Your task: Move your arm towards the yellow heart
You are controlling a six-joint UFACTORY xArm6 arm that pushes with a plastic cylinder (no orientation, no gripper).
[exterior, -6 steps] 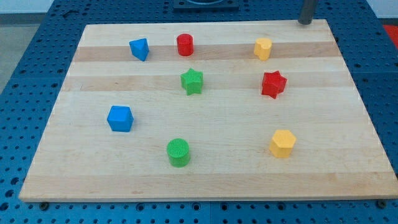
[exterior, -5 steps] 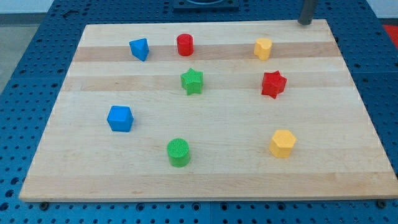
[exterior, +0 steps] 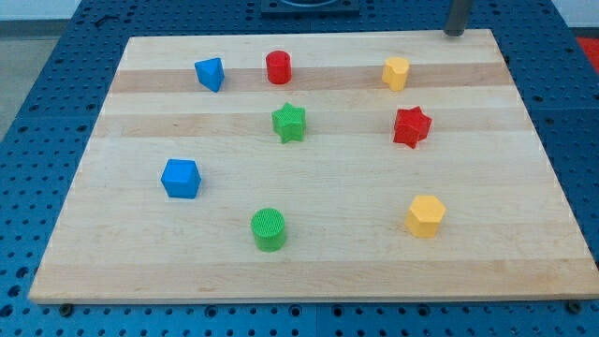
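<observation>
My tip (exterior: 455,34) sits at the view's top right, at the board's (exterior: 309,262) far edge. There is no claw, only a rod. The yellow heart (exterior: 396,72) lies below and left of my tip, apart from it, above the red star (exterior: 411,126). A 2nd yellow block (exterior: 425,216) lies near the view's bottom right.

The rod (exterior: 458,14) is running off the view's top edge, so only its lowest stretch is showing down to my tip (exterior: 455,34). Whether my tip is sitting on the board (exterior: 309,271) or just past its top edge, the view isn't telling. The blue table (exterior: 28,122) is getting cut off on every side.
</observation>
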